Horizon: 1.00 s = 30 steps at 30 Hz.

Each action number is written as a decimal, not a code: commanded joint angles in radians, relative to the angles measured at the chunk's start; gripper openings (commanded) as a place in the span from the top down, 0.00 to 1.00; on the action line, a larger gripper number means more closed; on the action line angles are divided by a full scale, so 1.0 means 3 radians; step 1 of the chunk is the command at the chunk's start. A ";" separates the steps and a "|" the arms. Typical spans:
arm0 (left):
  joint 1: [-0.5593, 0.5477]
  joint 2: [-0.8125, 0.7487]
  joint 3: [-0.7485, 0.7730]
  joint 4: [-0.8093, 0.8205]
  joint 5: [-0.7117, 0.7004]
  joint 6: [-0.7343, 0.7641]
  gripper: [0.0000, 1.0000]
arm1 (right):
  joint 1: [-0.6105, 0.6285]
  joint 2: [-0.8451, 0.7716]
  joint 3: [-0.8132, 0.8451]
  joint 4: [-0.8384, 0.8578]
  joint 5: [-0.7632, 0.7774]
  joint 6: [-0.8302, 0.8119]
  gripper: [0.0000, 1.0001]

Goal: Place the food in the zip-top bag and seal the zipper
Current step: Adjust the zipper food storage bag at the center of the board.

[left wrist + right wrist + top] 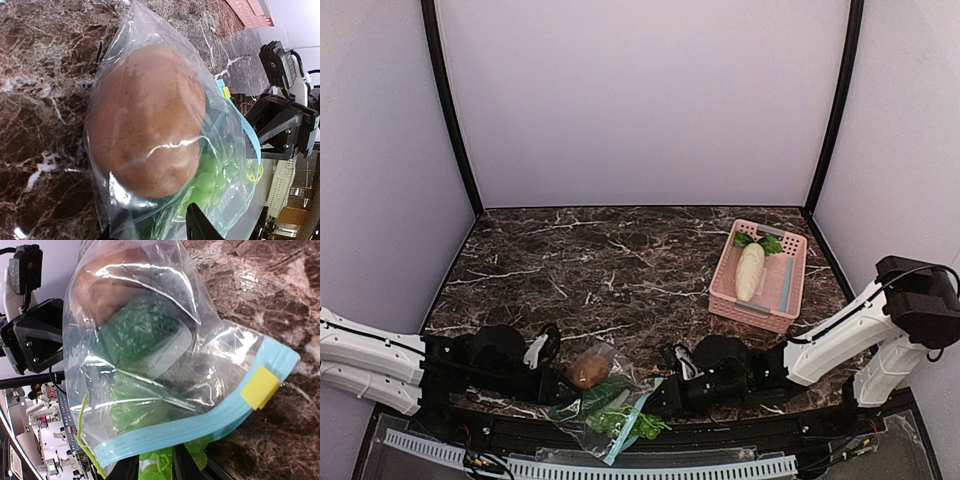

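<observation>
The clear zip-top bag (605, 400) lies at the table's near edge between my grippers. The brown-orange lump (588, 371) is inside it, large in the left wrist view (147, 127). A dark green leafy piece (142, 330) is also inside. A bunch of light green grapes sticks out past the teal zipper (200, 427), which carries a yellow slider (259, 386). My left gripper (155, 231) grips the bag's closed end. My right gripper (155, 469) is at the mouth, its jaws narrow around the protruding grapes.
A pink basket (752, 313) at the right back holds a white radish (750, 272) with green leaves. Purple walls enclose the marble table. The arm rail runs along the near edge under the bag's near part.
</observation>
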 commanded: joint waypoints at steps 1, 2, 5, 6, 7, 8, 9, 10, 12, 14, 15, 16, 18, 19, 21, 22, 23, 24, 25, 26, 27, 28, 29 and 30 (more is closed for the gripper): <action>-0.0064 0.0137 -0.0017 0.0289 0.0161 -0.0036 0.66 | 0.0034 0.0124 0.0167 0.0195 0.0023 -0.0024 0.80; -0.0085 0.0157 -0.0007 0.0303 0.0170 -0.0038 0.67 | 0.0029 0.0133 0.0179 0.0208 0.0057 -0.0030 0.80; -0.0148 0.0260 0.0046 0.0357 0.0167 -0.0040 0.67 | 0.0024 0.0111 0.0182 0.0237 0.0179 -0.0036 0.83; -0.0160 0.0277 0.0058 0.0380 0.0163 -0.0045 0.68 | 0.0024 0.0091 0.0167 0.0253 0.0237 -0.0035 0.84; -0.0180 0.0315 0.0082 0.0391 0.0144 -0.0045 0.68 | 0.0024 0.0073 0.0153 0.0268 0.0309 -0.0027 0.85; -0.0191 0.0330 0.0093 0.0440 0.0138 -0.0052 0.70 | 0.0024 0.0060 0.0139 0.0294 0.0372 -0.0013 0.87; -0.0207 0.0368 0.0112 0.0473 0.0117 -0.0060 0.71 | 0.0024 0.0050 0.0121 0.0340 0.0435 -0.0009 0.88; -0.0213 0.0413 0.0119 0.0548 0.0109 -0.0067 0.72 | 0.0022 0.0052 0.0114 0.0388 0.0491 -0.0009 0.89; -0.0222 0.0488 0.0152 0.0623 0.0081 -0.0077 0.75 | 0.0023 0.0073 0.0118 0.0450 0.0570 -0.0022 0.92; -0.0223 0.0563 0.0188 0.0650 0.0040 -0.0068 0.76 | 0.0024 0.0098 0.0138 0.0519 0.0622 -0.0059 0.94; -0.0223 0.0585 0.0195 0.0667 0.0025 -0.0072 0.77 | 0.0024 0.0103 0.0145 0.0562 0.0656 -0.0084 0.94; -0.0223 0.0624 0.0200 0.0714 0.0007 -0.0068 0.77 | 0.0024 0.0111 0.0154 0.0586 0.0675 -0.0118 0.94; -0.0219 0.0664 0.0202 0.0781 -0.0079 -0.0042 0.79 | 0.0024 0.0102 0.0201 0.0549 0.0700 -0.0208 0.94; -0.0207 0.0676 0.0202 0.0791 -0.0162 -0.0009 0.82 | 0.0022 0.0092 0.0239 0.0479 0.0763 -0.0260 0.94; -0.0139 0.0725 0.0201 0.0820 -0.0228 0.0036 0.88 | 0.0024 0.0033 0.0333 0.0260 0.0843 -0.0389 0.94; -0.0107 0.0773 0.0204 0.0876 -0.0229 0.0055 0.89 | 0.0022 -0.0005 0.0370 0.0113 0.0891 -0.0439 0.95; -0.0037 0.0797 0.0213 0.0913 -0.0209 0.0111 0.91 | 0.0019 -0.0054 0.0406 -0.0045 0.0963 -0.0487 0.94; 0.0001 0.0858 0.0246 0.0973 -0.0194 0.0146 0.92 | 0.0015 -0.0102 0.0434 -0.0185 0.0998 -0.0550 0.94; 0.0076 0.0888 0.0280 0.0984 -0.0160 0.0234 0.94 | 0.0014 -0.0163 0.0468 -0.0321 0.1032 -0.0638 0.91; 0.0118 0.0960 0.0365 0.0980 -0.0129 0.0287 0.95 | 0.0011 -0.0225 0.0508 -0.0493 0.1064 -0.0704 0.88; 0.0211 0.1001 0.0414 0.0968 -0.0062 0.0398 0.96 | 0.0013 -0.0290 0.0538 -0.0660 0.1106 -0.0754 0.84; 0.0304 0.1089 0.0513 0.0932 0.0008 0.0461 0.97 | 0.0011 -0.0363 0.0553 -0.0819 0.1150 -0.0794 0.79; 0.0352 0.1173 0.0562 0.0888 0.0040 0.0572 0.99 | 0.0007 -0.0436 0.0539 -0.0934 0.1178 -0.0835 0.74; 0.0454 0.1220 0.0655 0.0876 0.0101 0.0632 0.99 | 0.0010 -0.0511 0.0499 -0.1001 0.1193 -0.0869 0.69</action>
